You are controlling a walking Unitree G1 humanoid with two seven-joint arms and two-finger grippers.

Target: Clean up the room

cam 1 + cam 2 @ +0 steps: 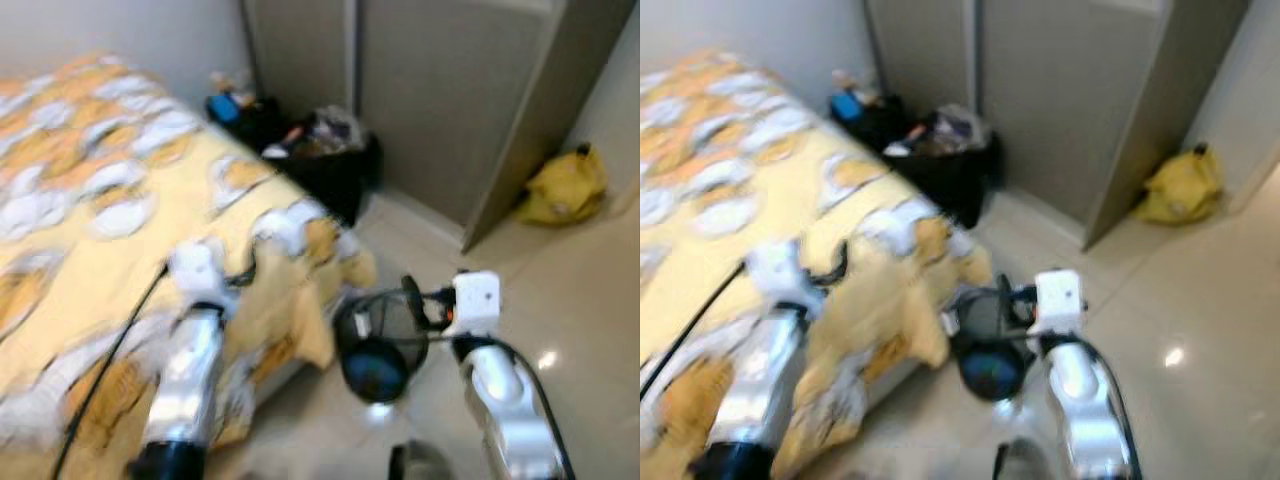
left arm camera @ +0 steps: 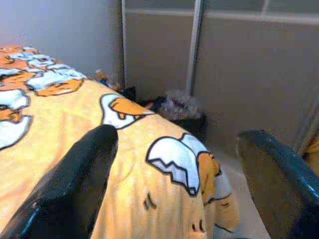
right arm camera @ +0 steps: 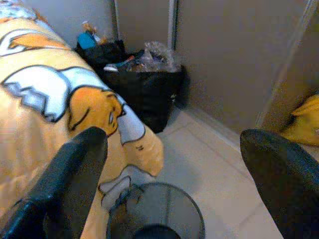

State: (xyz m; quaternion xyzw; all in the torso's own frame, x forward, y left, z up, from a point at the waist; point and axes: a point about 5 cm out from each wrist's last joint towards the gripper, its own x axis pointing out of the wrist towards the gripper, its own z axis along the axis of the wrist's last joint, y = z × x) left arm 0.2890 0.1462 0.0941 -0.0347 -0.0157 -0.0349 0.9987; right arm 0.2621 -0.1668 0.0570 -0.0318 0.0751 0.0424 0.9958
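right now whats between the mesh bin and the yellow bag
Bare floor lies between the mesh bin and the yellow bag, seen in the left eye view.

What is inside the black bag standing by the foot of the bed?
The black bag is heaped with crumpled plastic and mixed rubbish at its open top; anything lower down is hidden by its walls.

I can read no words, numbers, brands or signs here. My yellow quilted bedspread (image 2: 75, 149) carries only cartoon egg-and-yolk pictures, no lettering. Whatever is printed on the clutter in the full black rubbish bag (image 3: 144, 87) is too blurred to read.
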